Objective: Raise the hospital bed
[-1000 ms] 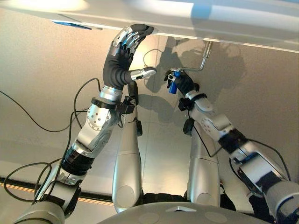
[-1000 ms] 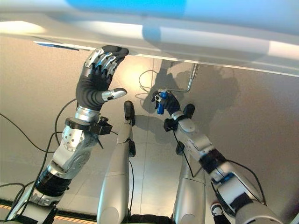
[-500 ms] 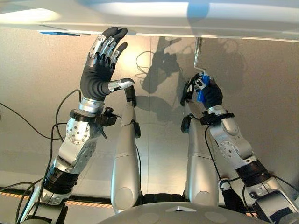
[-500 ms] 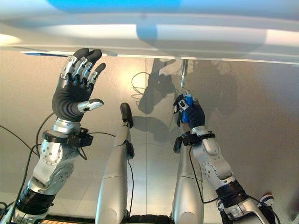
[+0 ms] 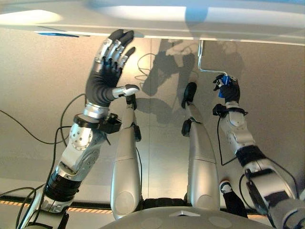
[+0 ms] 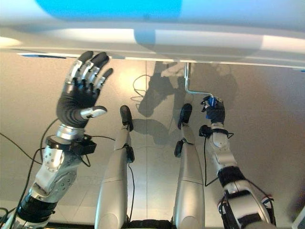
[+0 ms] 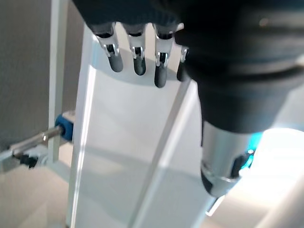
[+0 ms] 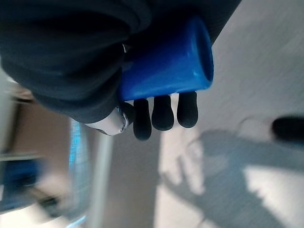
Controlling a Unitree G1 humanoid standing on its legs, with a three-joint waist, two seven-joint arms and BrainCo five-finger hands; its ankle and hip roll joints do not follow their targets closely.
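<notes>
The hospital bed's white frame edge (image 5: 190,19) runs across the top. A bent metal crank rod (image 5: 200,57) hangs from it and turns toward the right. At its end is a blue grip (image 5: 222,91), and my right hand (image 5: 231,91) is shut on it. In the right wrist view the fingers (image 8: 164,114) curl round the blue grip (image 8: 166,66). My left hand (image 5: 107,71) is raised with straight, spread fingers, its tips close under the bed's edge. Its fingers (image 7: 137,61) point at the white bed panel (image 7: 123,156).
Beige tiled floor (image 5: 267,109) lies below the bed. A blue strip (image 5: 50,34) marks the frame's underside at the left. In the left wrist view a metal rod with a blue collar (image 7: 64,130) sticks out beside the white panel.
My right hand has swung the blue grip from left of the rod, through below it, to its right. The left hand has stayed at the bed's edge, still open.
</notes>
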